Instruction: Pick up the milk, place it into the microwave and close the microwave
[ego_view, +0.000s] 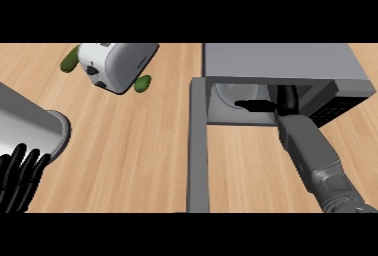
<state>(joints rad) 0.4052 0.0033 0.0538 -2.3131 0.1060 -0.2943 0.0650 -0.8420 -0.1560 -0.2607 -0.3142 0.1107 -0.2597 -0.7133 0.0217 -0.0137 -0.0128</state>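
The step in hand looks to be reaching into the grey box-shaped microwave. It stands at the far right of the light wooden tabletop, with its flat grey door swung wide open toward the near side, seen edge-on at the left of the cavity. The right hand is inside the opening, its grey forearm coming in from the near right across the sill; I can see nothing in its fingers. The milk cannot be made out anywhere on the tabletop, so I cannot tell where it is. To do the task well, the milk should go upright onto the pale round turntable plate, well back from the sill so the door can shut. The hand should then let go and draw straight back toward the near side, clear of the dark control panel at the right. The left hand rests at the near left edge, its fingers straight, apart and pointing up, holding nothing. As for containers, the microwave shows only the plate and the hand within. The grey metal cylindrical vessel at the left keeps its inside hidden, so I cannot tell what it holds. At the far left lies a white rounded toaster with a green oval thing at either side
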